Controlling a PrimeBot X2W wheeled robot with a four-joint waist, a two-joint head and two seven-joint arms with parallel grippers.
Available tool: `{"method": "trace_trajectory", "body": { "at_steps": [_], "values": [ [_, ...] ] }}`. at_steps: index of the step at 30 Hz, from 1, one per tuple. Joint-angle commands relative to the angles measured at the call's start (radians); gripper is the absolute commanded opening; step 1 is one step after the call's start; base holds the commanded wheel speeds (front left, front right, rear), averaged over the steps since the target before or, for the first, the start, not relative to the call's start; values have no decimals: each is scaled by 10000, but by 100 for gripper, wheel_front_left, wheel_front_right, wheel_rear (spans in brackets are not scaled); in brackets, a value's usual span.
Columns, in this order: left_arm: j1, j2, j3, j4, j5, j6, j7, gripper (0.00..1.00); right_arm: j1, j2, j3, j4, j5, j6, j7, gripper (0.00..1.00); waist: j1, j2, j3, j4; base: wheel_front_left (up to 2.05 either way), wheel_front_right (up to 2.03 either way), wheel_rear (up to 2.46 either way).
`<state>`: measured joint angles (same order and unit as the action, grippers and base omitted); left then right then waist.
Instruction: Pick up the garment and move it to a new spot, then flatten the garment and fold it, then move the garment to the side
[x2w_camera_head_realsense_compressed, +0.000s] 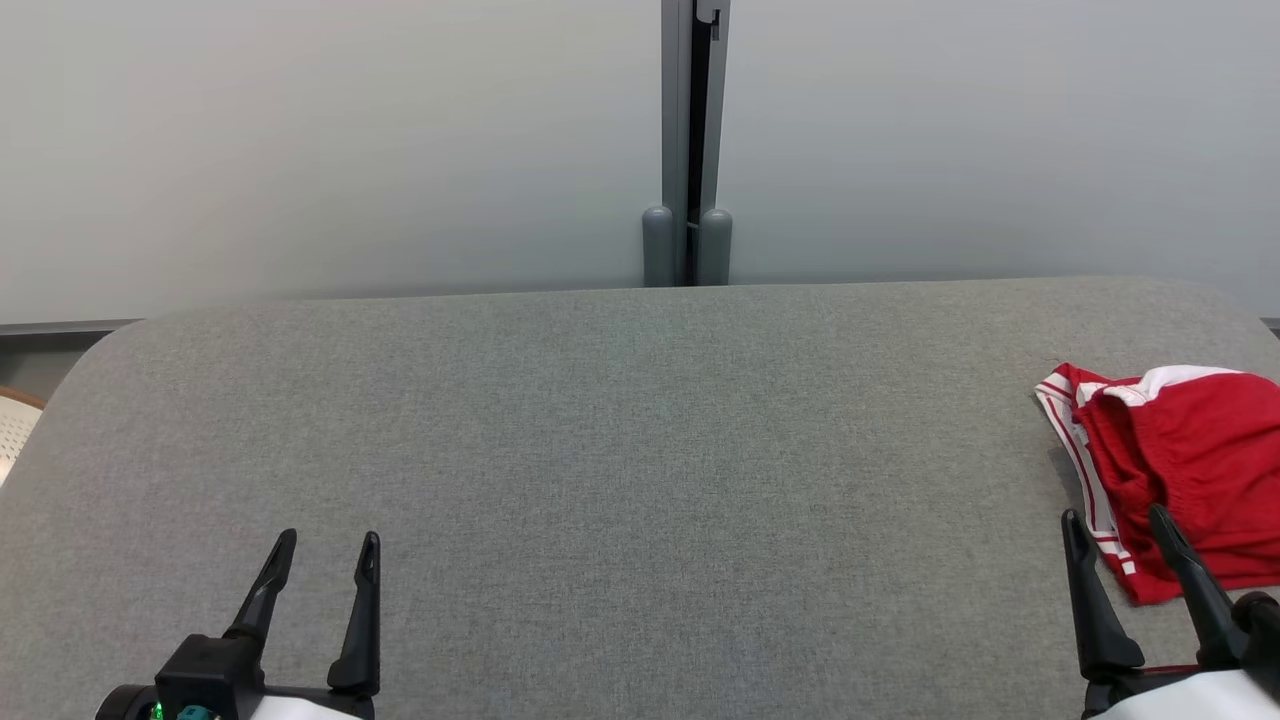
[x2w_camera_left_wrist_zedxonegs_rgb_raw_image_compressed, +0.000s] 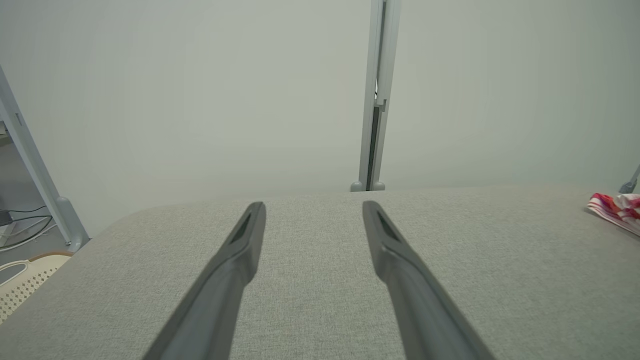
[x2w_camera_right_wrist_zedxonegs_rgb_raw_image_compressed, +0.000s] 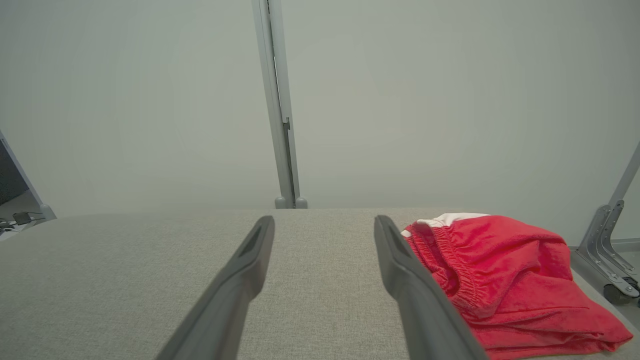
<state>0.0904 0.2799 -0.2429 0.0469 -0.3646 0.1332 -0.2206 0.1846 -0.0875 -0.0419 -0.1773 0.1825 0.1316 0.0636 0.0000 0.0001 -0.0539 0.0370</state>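
The garment (x2w_camera_head_realsense_compressed: 1180, 460) is a crumpled pair of red shorts with white trim and side stripes, lying at the right edge of the grey padded table (x2w_camera_head_realsense_compressed: 640, 450). In the right wrist view the garment (x2w_camera_right_wrist_zedxonegs_rgb_raw_image_compressed: 505, 280) sits just right of my right finger. My right gripper (x2w_camera_head_realsense_compressed: 1118, 525) stands open at the lower right, its fingertips over the garment's near left edge, nothing between them. At the lower left my left gripper (x2w_camera_head_realsense_compressed: 328, 548) is open and empty, far from the garment. The left wrist view catches the garment (x2w_camera_left_wrist_zedxonegs_rgb_raw_image_compressed: 617, 210) at its far right, beyond that open gripper (x2w_camera_left_wrist_zedxonegs_rgb_raw_image_compressed: 312, 206).
A pale wall with a grey vertical post (x2w_camera_head_realsense_compressed: 688, 140) stands behind the table. A cream perforated basket (x2w_camera_left_wrist_zedxonegs_rgb_raw_image_compressed: 25, 280) sits off the table's left end. A grey metal frame leg on a castor (x2w_camera_right_wrist_zedxonegs_rgb_raw_image_compressed: 612, 250) stands past the right end.
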Motion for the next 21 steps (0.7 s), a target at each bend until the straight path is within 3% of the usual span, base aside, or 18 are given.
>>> {"method": "trace_trajectory", "body": {
  "at_steps": [1, 15, 16, 21],
  "values": [
    [-94, 71, 8, 1, -36, 47, -18, 100, 88, -13, 9, -64, -42, -19, 33, 100, 0, -1, 6, 1, 0, 0, 0],
    [-206, 91, -48, 25, -164, 0, -107, 100, 54, 32, -1, -79, 73, -19, 69, 100, 0, -1, 61, -5, 0, 0, 0],
    [-68, 16, -49, 31, -118, -6, -71, 0, 0, 39, 5, 7, 43, 2, -12, 0, 0, -1, 60, -4, 0, 0, 0],
    [26, -210, 3, 240, -622, -98, 52, 0, -51, 103, 39, 329, 617, 1, -31, 0, 0, -1, 74, -14, 0, 0, 0]
  ]
}}
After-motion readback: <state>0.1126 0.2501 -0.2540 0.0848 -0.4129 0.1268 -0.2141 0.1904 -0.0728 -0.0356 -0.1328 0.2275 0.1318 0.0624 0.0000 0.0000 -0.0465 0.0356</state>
